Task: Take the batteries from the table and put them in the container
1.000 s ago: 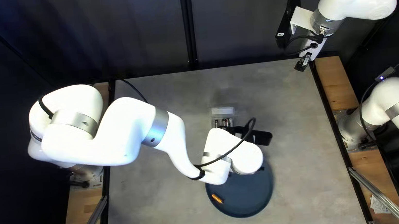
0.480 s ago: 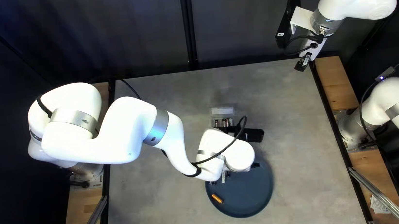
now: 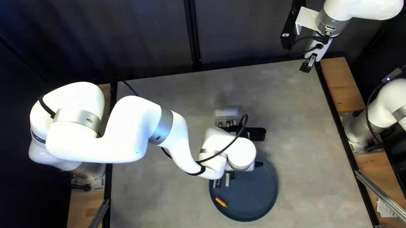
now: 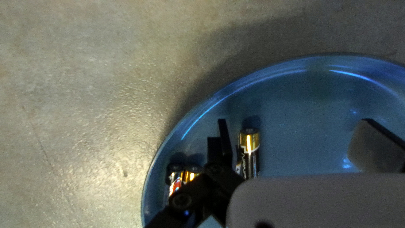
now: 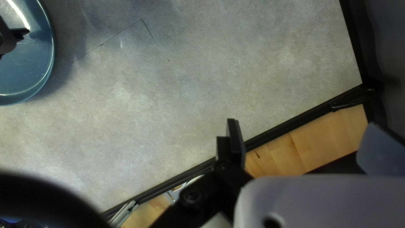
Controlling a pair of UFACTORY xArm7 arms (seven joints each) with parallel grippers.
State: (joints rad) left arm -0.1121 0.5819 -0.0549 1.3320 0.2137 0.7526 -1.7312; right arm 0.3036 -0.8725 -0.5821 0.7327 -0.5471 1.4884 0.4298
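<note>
My left gripper (image 4: 294,123) is spread, a battery (image 4: 252,158) showing between its fingers (nearer one); I should center over it before squeezing.

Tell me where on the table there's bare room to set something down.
The widest patch of table lies between the blue plate and the table's right edge, in the top left view. Another lies left of the plate, near side of my left arm. Crowded: the plate, where my left gripper is among batteries, and the clear box beyond.
</note>
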